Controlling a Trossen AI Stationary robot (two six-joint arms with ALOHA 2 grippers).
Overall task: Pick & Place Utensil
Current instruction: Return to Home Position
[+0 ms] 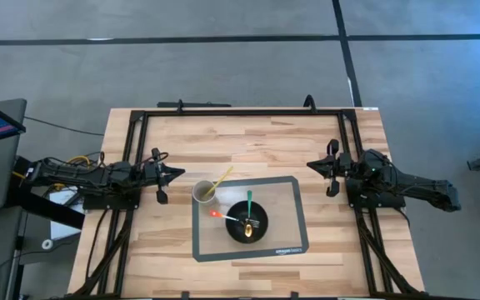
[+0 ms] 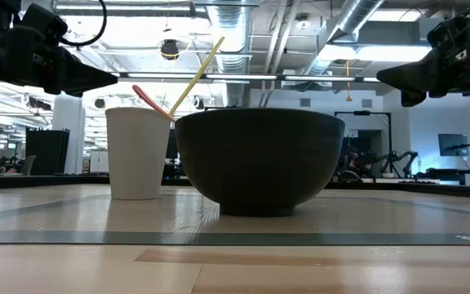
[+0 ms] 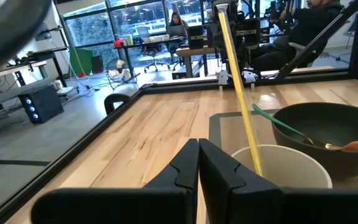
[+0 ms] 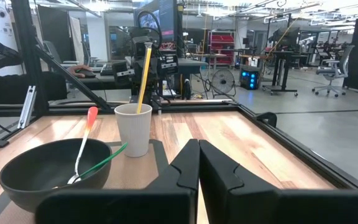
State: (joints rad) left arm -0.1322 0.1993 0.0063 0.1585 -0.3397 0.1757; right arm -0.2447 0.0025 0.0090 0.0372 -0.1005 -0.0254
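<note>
A white paper cup (image 1: 204, 192) stands on a grey mat, with a long yellow utensil (image 1: 219, 181) leaning out of it over the rim. Beside it sits a black bowl (image 1: 248, 225) holding a green-handled utensil (image 1: 249, 206) and a red-handled one (image 1: 222, 216). My left gripper (image 1: 178, 175) hovers shut just left of the cup, well above the table (image 2: 96, 78). My right gripper (image 1: 311, 165) is also shut and waits off the mat's right side. In the left wrist view the cup (image 3: 284, 169) and yellow utensil (image 3: 237, 87) are close ahead of the shut fingers (image 3: 199, 163).
The grey mat (image 1: 287, 208) lies in the middle of the wooden table (image 1: 173, 133), which a black frame (image 1: 240, 112) borders. Bare wood stretches on the far side and on both sides of the mat. People sit at desks beyond the table (image 3: 178, 26).
</note>
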